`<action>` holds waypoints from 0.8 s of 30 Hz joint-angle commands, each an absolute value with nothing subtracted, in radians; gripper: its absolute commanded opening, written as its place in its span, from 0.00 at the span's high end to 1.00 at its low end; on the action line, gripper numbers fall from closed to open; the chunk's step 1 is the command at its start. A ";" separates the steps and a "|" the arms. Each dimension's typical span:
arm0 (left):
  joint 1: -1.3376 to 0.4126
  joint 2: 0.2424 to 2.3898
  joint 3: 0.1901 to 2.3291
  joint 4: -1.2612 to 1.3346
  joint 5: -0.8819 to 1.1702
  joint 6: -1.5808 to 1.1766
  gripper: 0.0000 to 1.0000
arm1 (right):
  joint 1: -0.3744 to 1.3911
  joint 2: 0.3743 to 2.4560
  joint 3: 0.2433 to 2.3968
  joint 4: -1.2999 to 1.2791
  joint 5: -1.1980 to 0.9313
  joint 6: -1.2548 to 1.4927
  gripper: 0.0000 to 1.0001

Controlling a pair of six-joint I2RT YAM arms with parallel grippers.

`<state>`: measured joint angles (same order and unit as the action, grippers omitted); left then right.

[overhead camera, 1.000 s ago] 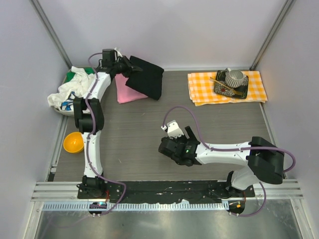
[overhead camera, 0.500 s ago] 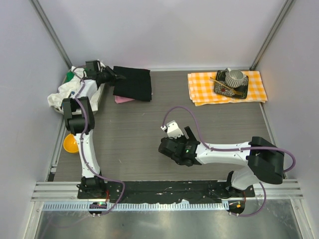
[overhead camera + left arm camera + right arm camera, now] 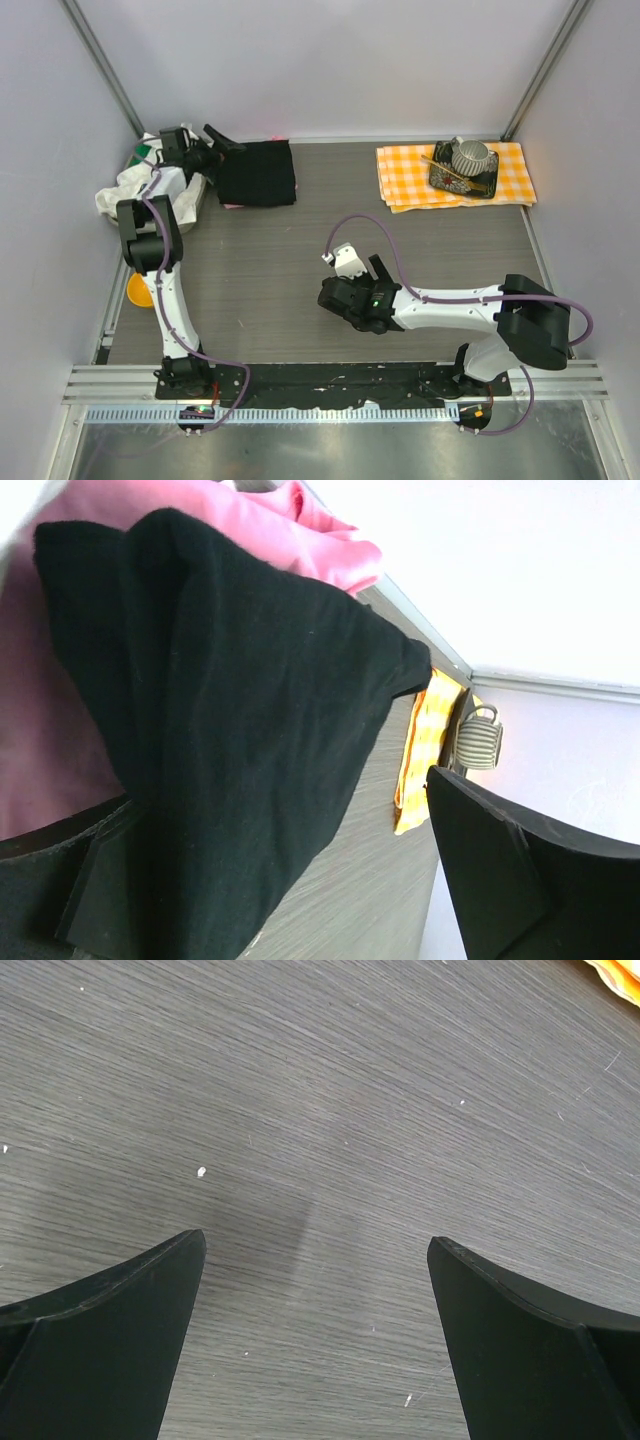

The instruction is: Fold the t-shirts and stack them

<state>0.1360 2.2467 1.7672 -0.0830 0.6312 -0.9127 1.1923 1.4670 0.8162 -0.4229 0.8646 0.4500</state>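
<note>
The folded black t-shirt (image 3: 257, 172) lies at the back left of the table on top of the pink t-shirt (image 3: 229, 205), of which only a thin edge shows from above. In the left wrist view the black t-shirt (image 3: 250, 680) covers only part of the pink t-shirt (image 3: 300, 530). My left gripper (image 3: 215, 152) is at the black shirt's left edge and stands open (image 3: 270, 810); the cloth drapes over its left finger. My right gripper (image 3: 343, 300) hovers open over bare table near the middle (image 3: 316, 1240), with nothing between its fingers.
An orange-and-white checked cloth (image 3: 405, 180) at the back right carries a dark tray with a grey ribbed pot (image 3: 470, 155). A heap of white and green clothes (image 3: 125, 185) lies at the far left. An orange bowl (image 3: 138, 292) sits partly behind the left arm.
My left gripper swung the black t-shirt left and down onto the pink one, then opened. The black shirt now lies flat except for its left part, still raised at my left gripper. The right arm has not moved.
</note>
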 commanded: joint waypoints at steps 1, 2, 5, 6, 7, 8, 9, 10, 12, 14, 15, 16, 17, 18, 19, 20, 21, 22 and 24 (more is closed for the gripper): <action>0.160 2.174 1.709 -0.006 0.589 -0.950 0.00 | 1.200 1.442 0.825 -0.416 0.874 0.465 0.00; 0.164 2.162 1.695 -0.009 0.574 -0.948 0.00 | 1.200 1.434 0.825 -0.420 0.874 0.465 0.00; 0.175 2.096 1.664 -0.063 0.479 -0.919 0.00 | 1.200 1.424 0.825 -0.425 0.879 0.462 0.00; 0.179 2.079 1.661 -0.086 0.451 -0.910 0.00 | 1.200 1.420 0.827 -0.425 0.877 0.459 0.00; 0.178 2.057 1.661 -0.148 0.421 -0.887 0.00 | 1.200 1.419 0.828 -0.426 0.876 0.459 0.00; 0.179 2.019 1.664 -0.182 0.337 -0.879 0.00 | 1.200 1.419 0.830 -0.431 0.877 0.459 0.00; 0.183 1.996 1.670 -0.262 0.298 -0.871 0.00 | 1.200 1.417 0.830 -0.430 0.879 0.457 0.00; 0.183 1.979 1.681 -0.314 0.237 -0.864 0.00 | 1.201 1.416 0.830 -0.433 0.879 0.457 0.00; 0.181 1.931 1.733 -0.406 0.085 -0.830 0.00 | 1.203 1.410 0.828 -0.436 0.882 0.456 0.00; 0.183 1.892 1.769 -0.512 -0.024 -0.804 0.00 | 1.204 1.399 0.827 -0.436 0.882 0.454 0.00; 0.181 1.876 1.785 -0.541 -0.035 -0.798 0.00 | 1.204 1.394 0.827 -0.437 0.885 0.456 0.00; 0.181 1.858 1.787 -0.543 -0.037 -0.793 0.00 | 1.206 1.385 0.827 -0.436 0.888 0.454 0.00; 0.181 1.844 1.787 -0.543 -0.029 -0.793 0.00 | 1.206 1.379 0.827 -0.434 0.894 0.454 0.00; 0.176 1.813 1.787 -0.549 -0.008 -0.795 0.00 | 1.206 1.376 0.828 -0.428 0.908 0.453 0.00; 0.173 1.801 1.786 -0.555 -0.003 -0.795 0.00 | 1.206 1.368 0.834 -0.426 0.914 0.449 0.00; 0.161 1.786 1.781 -0.561 -0.003 -0.793 0.00 | 1.206 1.367 0.842 -0.425 0.920 0.446 0.00; 0.153 1.746 1.772 -0.569 -0.003 -0.790 0.00 | 1.206 1.364 0.859 -0.423 0.923 0.445 0.00; 0.146 1.724 1.737 -0.566 -0.003 -0.790 0.00 | 1.204 1.361 0.865 -0.419 0.928 0.440 0.00; 0.124 1.674 1.694 -0.557 -0.003 -0.790 0.00 | 1.201 1.359 0.885 -0.396 0.943 0.431 0.00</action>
